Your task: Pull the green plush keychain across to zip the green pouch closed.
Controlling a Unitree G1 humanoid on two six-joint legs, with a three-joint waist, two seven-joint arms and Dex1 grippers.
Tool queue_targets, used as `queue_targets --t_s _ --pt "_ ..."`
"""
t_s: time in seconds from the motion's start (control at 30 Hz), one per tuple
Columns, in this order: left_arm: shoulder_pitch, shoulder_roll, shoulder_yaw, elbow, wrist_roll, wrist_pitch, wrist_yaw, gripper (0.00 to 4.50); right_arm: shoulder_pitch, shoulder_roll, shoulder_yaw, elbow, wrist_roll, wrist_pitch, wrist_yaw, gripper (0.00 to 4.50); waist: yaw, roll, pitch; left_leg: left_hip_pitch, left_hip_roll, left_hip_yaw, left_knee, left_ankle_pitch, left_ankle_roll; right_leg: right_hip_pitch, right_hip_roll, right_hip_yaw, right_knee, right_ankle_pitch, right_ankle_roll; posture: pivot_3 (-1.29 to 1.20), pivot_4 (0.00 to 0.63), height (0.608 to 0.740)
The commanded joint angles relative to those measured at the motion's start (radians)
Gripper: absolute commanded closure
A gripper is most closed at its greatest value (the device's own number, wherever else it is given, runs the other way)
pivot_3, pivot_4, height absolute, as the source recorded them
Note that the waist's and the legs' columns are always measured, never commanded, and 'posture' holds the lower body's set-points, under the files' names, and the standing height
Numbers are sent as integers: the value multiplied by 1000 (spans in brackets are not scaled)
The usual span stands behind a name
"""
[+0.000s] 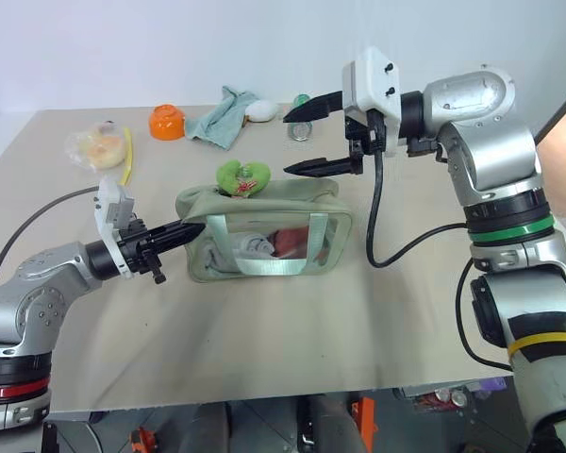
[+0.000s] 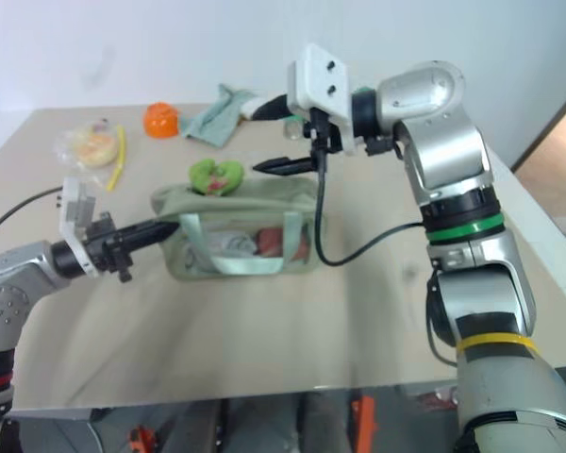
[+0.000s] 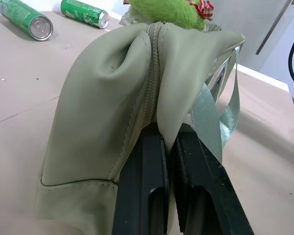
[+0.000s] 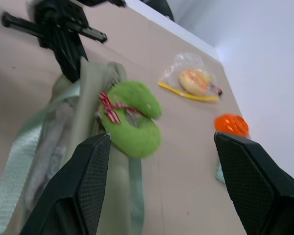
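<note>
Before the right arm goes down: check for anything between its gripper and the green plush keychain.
Nothing visible. The right gripper hangs open to the right of the green plush keychain, with only open air between them.

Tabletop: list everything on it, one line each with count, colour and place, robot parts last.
Green pouch: one, pale sage green with clear side panels, table centre.
Green plush keychain: one, lime green with red-white checked ribbon, on the pouch's top near its left end.
Bowl: one, orange, far left.
Cloth rag: one, teal-grey, far edge beside the bowl.
Soda cans: two, green, lying on their sides.
Clear bag: one, with yellowish contents, far left.
Table: one, beige.
Left gripper: black, shut on the pouch's left end.
Right gripper: black, open, above the pouch's right end.
</note>
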Motion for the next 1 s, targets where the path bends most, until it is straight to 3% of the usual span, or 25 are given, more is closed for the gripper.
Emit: queue_targets --t_s 0.03,0.5,0.83,1.0 --pt "3 -2 -6 -23 -8 -4 3 4500 -44 18 9 24 -9 -36 50 1009 0 0 0 0 0 0 0 0 0 0 0 0 0 0 0 0 150 740" --pt "41 -2 24 -54 -35 -7 29 4500 -120 141 65 283 -135 -239 90 1009 -3 0 0 1 1 0 -1 0 0 0 1 0 0 0 0 0 150 740" --pt "66 -5 35 -65 -48 -14 45 4500 -175 179 40 375 -140 -276 96 1009 -4 0 0 1 1 0 -1 0 0 -1 1 0 0 0 -1 0 150 740" --pt "75 -4 39 -66 -52 -15 48 4500 -202 160 4 371 -85 -219 166 1009 -4 1 0 1 1 0 -2 0 0 -1 2 1 0 0 -1 0 150 740"
